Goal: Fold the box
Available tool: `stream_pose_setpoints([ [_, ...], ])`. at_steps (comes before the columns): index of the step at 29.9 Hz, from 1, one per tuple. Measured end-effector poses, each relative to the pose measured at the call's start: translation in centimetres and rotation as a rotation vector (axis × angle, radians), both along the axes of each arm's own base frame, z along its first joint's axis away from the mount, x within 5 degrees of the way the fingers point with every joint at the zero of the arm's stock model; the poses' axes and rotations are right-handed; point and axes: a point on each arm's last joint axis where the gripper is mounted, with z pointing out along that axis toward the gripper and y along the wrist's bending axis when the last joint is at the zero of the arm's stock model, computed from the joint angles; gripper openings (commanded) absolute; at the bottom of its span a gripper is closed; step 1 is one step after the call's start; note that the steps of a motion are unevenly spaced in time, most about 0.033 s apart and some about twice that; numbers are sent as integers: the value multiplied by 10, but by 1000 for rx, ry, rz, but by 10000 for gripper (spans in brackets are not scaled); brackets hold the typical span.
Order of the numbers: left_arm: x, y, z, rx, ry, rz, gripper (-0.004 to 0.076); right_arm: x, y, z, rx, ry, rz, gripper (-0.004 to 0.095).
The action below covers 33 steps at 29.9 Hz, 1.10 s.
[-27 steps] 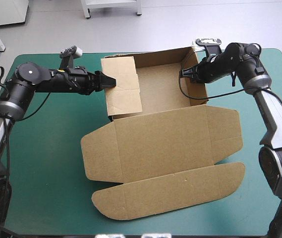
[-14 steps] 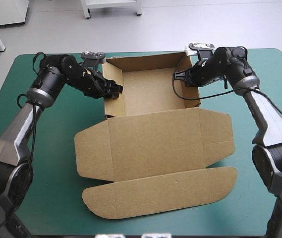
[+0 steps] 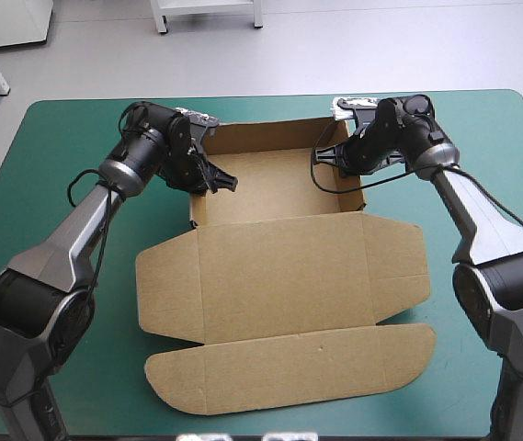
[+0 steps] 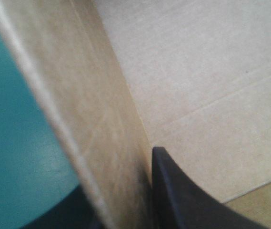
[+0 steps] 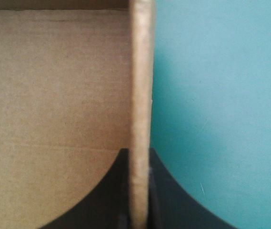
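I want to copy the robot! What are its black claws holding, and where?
Both pinch the brown cardboard box: left gripper its left side wall, right gripper its right side wall.

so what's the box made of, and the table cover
Box: brown matte board, probably corrugated cardboard, going by the pressed crease lines and the thick pale cut edge. Cover: teal-green, smooth, faintly scuffed. It looks like a rubbery mat or laminate, but that stays open.
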Motion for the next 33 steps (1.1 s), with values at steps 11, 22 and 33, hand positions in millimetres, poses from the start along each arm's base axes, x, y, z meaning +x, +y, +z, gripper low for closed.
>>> stream_pose_setpoints([
  [11, 13, -7, -32, 40, 55, 30, 112, 0, 5, -11, -84, 20, 11, -11],
  [22, 23, -11, -54, 47, 82, 46, -8, 8, 8, -44, -120, 126, 7, -11],
  [33, 27, -13, -57, 33, 56, 49, 5, 8, 6, -45, -137, 135, 3, 126],
])
